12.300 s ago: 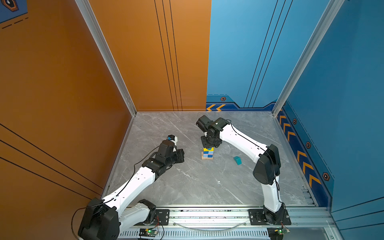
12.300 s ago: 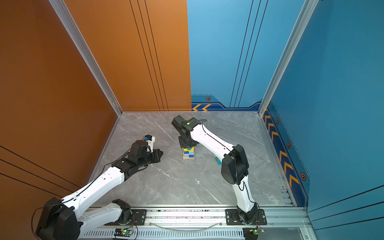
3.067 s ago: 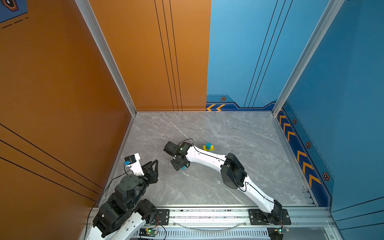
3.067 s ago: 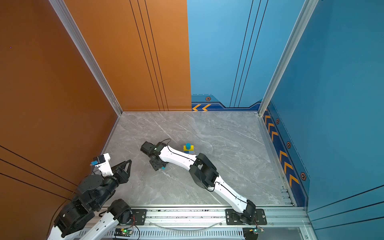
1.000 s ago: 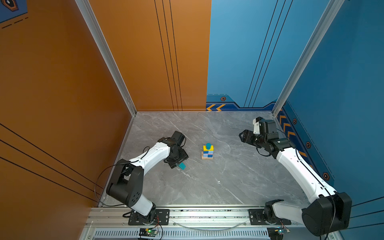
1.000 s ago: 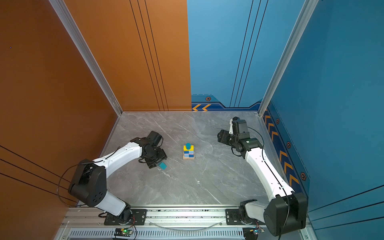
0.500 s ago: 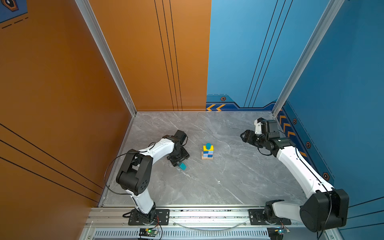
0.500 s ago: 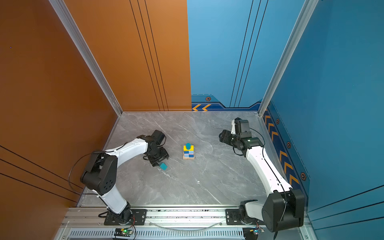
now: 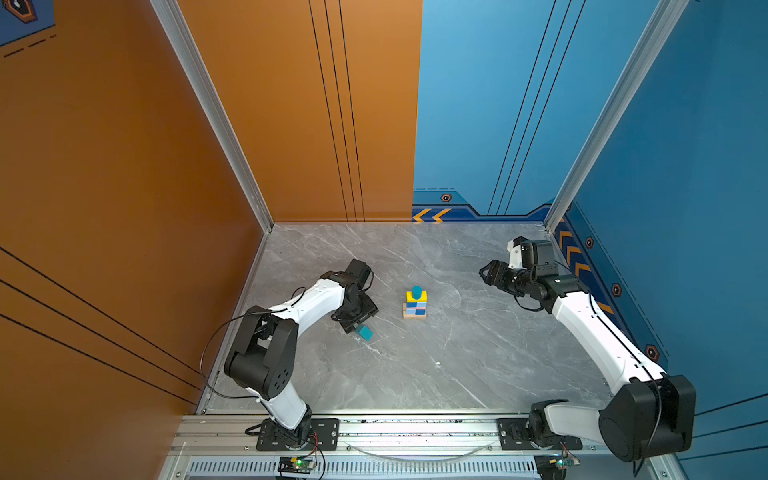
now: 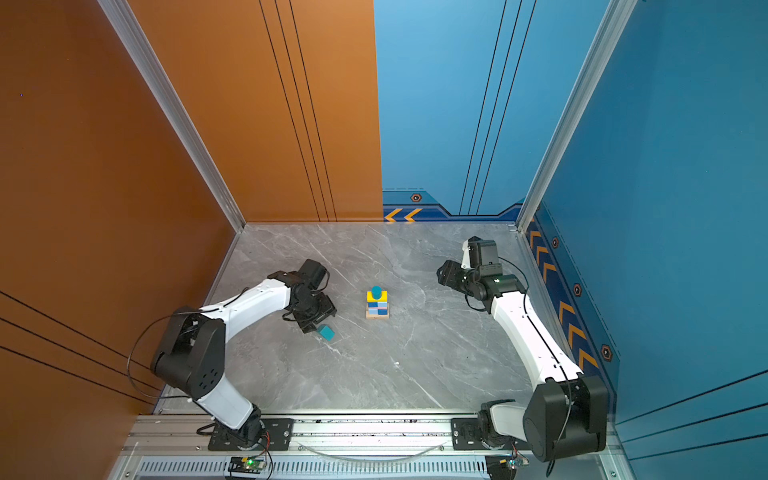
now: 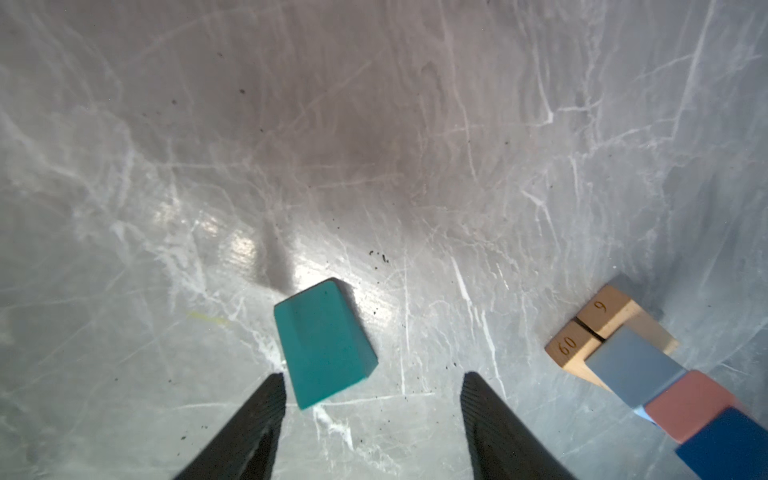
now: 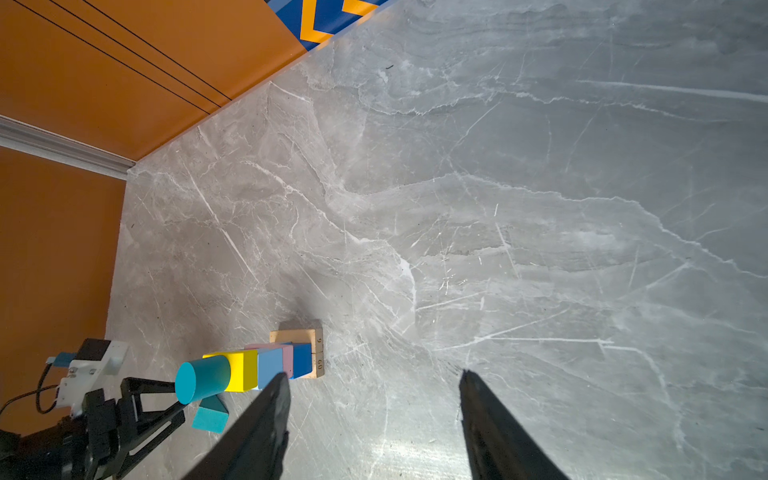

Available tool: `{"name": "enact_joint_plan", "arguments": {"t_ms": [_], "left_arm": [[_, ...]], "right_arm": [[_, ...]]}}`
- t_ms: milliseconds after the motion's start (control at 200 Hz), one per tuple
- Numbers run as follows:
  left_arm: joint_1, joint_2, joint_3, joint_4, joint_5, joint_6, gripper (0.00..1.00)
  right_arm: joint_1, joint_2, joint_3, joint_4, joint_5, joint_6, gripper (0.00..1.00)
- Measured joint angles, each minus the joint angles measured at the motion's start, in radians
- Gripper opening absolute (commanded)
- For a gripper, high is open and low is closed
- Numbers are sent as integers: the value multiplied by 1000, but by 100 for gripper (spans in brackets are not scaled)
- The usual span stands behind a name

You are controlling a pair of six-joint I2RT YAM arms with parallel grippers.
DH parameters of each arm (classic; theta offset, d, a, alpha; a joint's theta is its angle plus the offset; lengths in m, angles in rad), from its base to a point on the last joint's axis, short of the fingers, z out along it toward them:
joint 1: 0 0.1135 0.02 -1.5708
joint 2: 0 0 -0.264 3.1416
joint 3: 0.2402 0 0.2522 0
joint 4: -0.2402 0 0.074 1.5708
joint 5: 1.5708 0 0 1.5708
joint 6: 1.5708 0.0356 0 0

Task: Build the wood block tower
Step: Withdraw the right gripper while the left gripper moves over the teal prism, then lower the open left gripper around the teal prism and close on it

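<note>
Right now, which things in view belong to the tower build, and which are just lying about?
Job: tower, teal cylinder on top; teal prism, loose on the floor, apart from the tower.
Not the job: green-lit circuit board and aluminium rail at the front edge.

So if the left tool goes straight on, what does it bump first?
The left tool would most likely meet the teal block, lying on the floor just ahead of its open jaws, off toward one finger. Depth is unclear, though.

Tan planks (image 11: 568, 345) at tower base: ends engraved "60", "9".
</note>
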Motion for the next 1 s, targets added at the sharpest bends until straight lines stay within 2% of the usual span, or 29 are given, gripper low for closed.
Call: {"name": "enact_joint_plan", "arguments": {"t_ms": [400, 696, 1001], "left_arm": [[-39, -8, -42, -2, -4, -25, 76], [-38, 28, -43, -2, -5, -29, 65], [-15, 46, -42, -2, -5, -13, 62]], "right_arm": [[0, 0, -4, 0, -4, 2, 66], [1, 0, -6, 0, -4, 5, 65], [1, 0, -12, 1, -4, 6, 65]]}}
